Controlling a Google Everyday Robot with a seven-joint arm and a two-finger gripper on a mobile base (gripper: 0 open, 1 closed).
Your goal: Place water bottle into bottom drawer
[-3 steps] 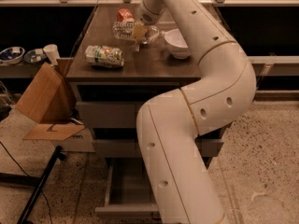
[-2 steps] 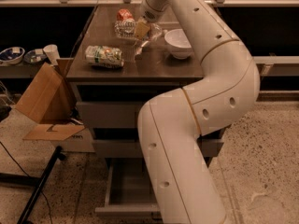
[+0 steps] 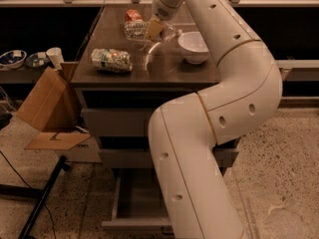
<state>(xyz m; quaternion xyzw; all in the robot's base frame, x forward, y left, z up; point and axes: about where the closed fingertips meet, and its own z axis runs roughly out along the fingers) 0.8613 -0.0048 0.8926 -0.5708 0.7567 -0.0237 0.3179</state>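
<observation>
The water bottle (image 3: pixel 135 31) lies on its side at the back of the dark countertop (image 3: pixel 149 71), clear and ribbed, just in front of a red-orange can (image 3: pixel 132 15). My gripper (image 3: pixel 153 30) is down at the bottle's right part, closed around it; its tan tip covers part of the bottle. The bottom drawer (image 3: pixel 137 203) is pulled out at floor level, a grey tray. My white arm hides its right side.
A crushed green-and-white can (image 3: pixel 110 59) lies at the counter's front left. A white bowl (image 3: pixel 193 46) stands right of the gripper. Two closed drawers (image 3: pixel 117 121) sit above the open one. A cardboard box (image 3: pixel 47 101) and a black stand leg (image 3: pixel 42 198) are on the left.
My gripper has shifted slightly to the right with the bottle. The bottle and bowl have moved slightly right too; the cans have not visibly moved.
</observation>
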